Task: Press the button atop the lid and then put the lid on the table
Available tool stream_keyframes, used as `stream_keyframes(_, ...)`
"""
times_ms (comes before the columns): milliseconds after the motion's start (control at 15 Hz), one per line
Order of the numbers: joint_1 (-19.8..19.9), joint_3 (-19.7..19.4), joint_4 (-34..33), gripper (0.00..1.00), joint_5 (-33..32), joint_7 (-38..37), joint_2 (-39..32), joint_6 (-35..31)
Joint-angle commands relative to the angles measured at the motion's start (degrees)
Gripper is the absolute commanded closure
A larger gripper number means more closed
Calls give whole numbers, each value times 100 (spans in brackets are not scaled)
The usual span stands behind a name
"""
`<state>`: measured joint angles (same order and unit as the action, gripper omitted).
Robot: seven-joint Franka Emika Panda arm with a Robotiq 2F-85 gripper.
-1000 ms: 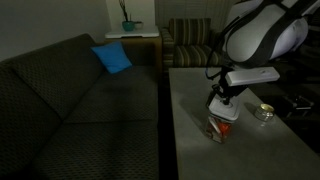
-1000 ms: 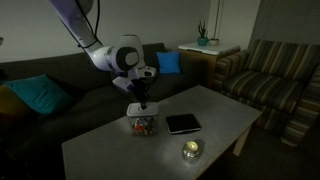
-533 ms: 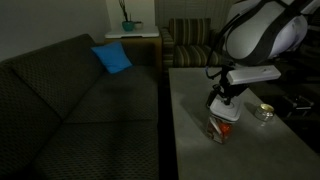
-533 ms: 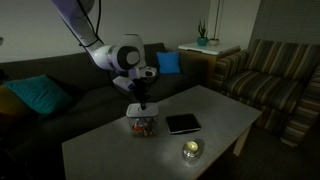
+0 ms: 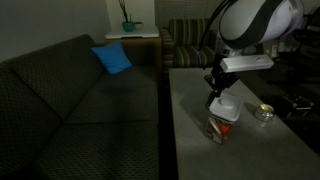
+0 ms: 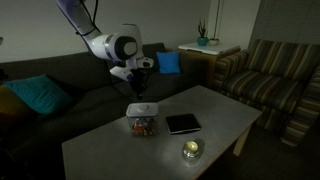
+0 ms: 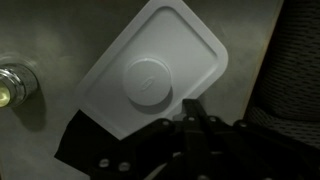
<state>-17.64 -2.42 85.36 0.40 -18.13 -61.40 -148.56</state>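
The white square lid (image 5: pixel 222 110) with a round button (image 7: pixel 148 80) in its middle sits on top of a clear container (image 6: pixel 143 125) that stands on the light-grey table (image 5: pixel 190 95). It shows in both exterior views and fills the wrist view (image 7: pixel 120 95). My gripper (image 5: pixel 214 90) hangs a short way above the lid (image 6: pixel 142 108), apart from it. In the wrist view its fingers (image 7: pixel 193 106) are pressed together and hold nothing.
A small round shiny dish (image 6: pixel 191 150) and a flat black box (image 6: pixel 183 123) lie on the table (image 6: pixel 100 155) near the container. A dark sofa (image 5: pixel 70 100) runs along the table's side. An armchair (image 6: pixel 275 85) stands past the far end.
My gripper has risen up and sideways off the lid, and the arm's wrist has lifted with it. The lid and container have not moved.
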Motion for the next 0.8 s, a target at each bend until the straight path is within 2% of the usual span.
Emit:
stream_keyframes(0, 167, 174, 8, 74, -54, 344, 215, 404)
stream_keyframes(133, 177, 141, -94, 68, -109, 440, 214, 725)
stream_keyframes(400, 264, 87, -365, 39, -218, 527, 109, 1228)
stream_keyframes(733, 437, 96, -642, 4, -226, 501, -143, 1289)
